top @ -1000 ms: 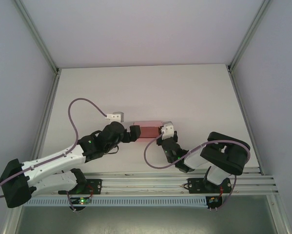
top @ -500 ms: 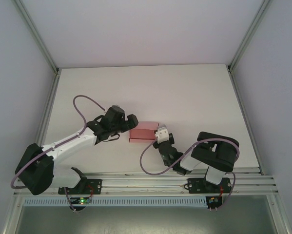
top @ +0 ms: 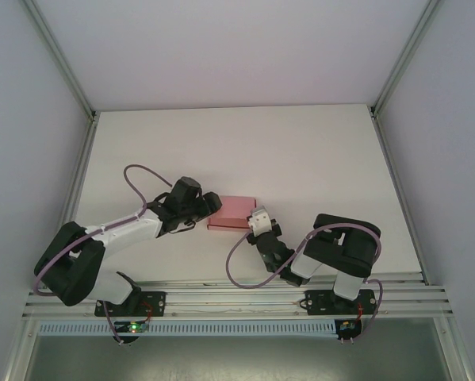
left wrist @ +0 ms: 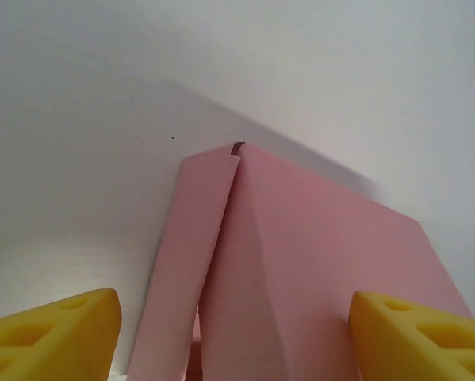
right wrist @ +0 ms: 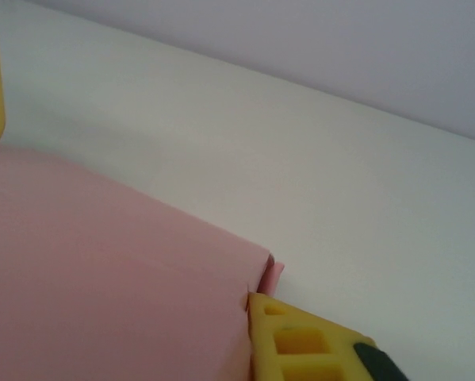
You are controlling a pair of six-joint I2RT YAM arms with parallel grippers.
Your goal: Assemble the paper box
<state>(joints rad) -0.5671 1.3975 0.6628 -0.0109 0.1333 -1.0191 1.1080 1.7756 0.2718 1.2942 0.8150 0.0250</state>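
Paper box (top: 231,213): pink card, folded up, lying on the white table (top: 300,151) between both grippers. Left gripper (top: 213,205): jaws spread wide, straddling the box's left end. Right gripper (top: 254,220): one yellow finger (right wrist: 300,345) against the box's right corner, the other only partly visible; cannot tell whether it grips.

Work surface: a white matte table (top: 300,151) extends on all sides of the left gripper (top: 215,205) and right gripper (top: 250,227). Beyond both grippers stands a pale lavender-grey back wall (top: 237,48). A matching left side wall (top: 23,159) and right side wall (top: 455,159) close the table outboard of each gripper. Aluminium profile posts (top: 57,55) rise at the two far corners. Behind the grippers, along the near edge, run horizontal aluminium rails (top: 237,295) and a slotted cable duct (top: 237,327). Illumination is even and diffuse; shadows are soft.
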